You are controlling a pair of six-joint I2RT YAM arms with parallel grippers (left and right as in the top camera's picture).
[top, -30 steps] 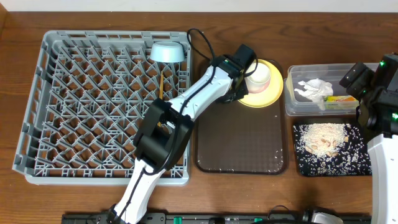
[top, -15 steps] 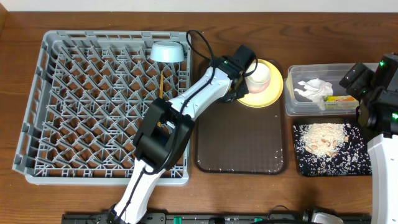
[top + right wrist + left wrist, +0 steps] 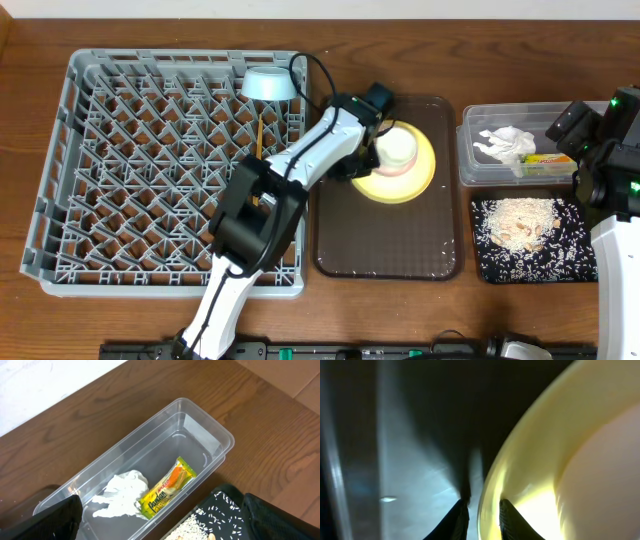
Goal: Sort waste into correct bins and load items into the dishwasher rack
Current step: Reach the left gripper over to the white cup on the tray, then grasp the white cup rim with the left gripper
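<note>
L gripper near-closed, astride rim of round yellow plate over dark brown tray; R gripper spread wide, empty, above clear rectangular plastic tub.

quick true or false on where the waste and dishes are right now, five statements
1. The napkin and the wrapper lie in the clear tub. True.
2. The light blue bowl is at the rack's far right corner. True.
3. The yellow plate stands in the rack. False: it is on the brown tray, with the left gripper astride its rim.
4. The rice scraps are in the clear tub. False: they lie on the black tray.
5. The right gripper holds the wrapper. False: it is open and holds nothing.
</note>
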